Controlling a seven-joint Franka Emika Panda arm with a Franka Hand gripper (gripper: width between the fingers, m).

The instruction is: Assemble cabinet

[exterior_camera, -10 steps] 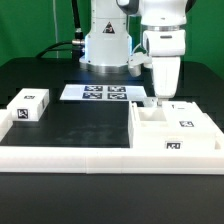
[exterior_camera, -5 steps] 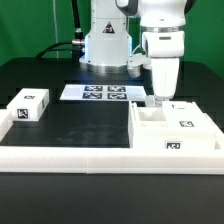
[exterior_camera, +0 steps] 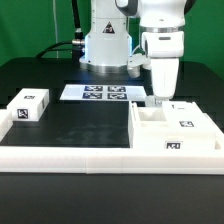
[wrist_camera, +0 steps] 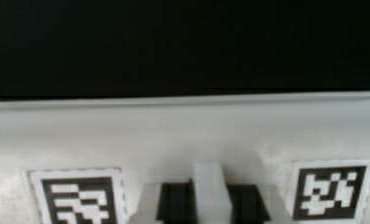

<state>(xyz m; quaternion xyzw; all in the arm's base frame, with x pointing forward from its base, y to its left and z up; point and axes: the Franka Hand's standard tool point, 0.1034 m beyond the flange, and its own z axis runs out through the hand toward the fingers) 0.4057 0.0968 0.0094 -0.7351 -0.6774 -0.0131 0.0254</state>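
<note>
We see the cabinet [exterior_camera: 175, 128], an open white plastic box with inner partitions and small tags on its faces. It lies on the black worktop [exterior_camera: 85, 125] at the exterior view's right, its front edge close against the long white border rail [exterior_camera: 70, 156]. The claw [exterior_camera: 156, 99] hangs straight down behind the cabinet's rear corner nearest the marker board [exterior_camera: 97, 92], its tips on a thin white piece. The wrist view shows us the claw closed on the thin piece between its fingers. We cannot tell whether this is the cabinet's wall or something separate. The wrist view also gives a blurred white face [wrist_camera: 182, 125] with two tags [wrist_camera: 75, 197] and a thin upright rib between them.

We judge the cabinet to be rigid, light for its bulk, and smooth, so it may slide on the worktop or twist if pinched far from its middle. Its thin walls and partitions look like the only parts narrow enough to fit between the fingers. We would take a wall edge squarely, seat it deep, and move slowly. A smaller white tagged block [exterior_camera: 28, 104] lies well apart at the exterior view's left.
</note>
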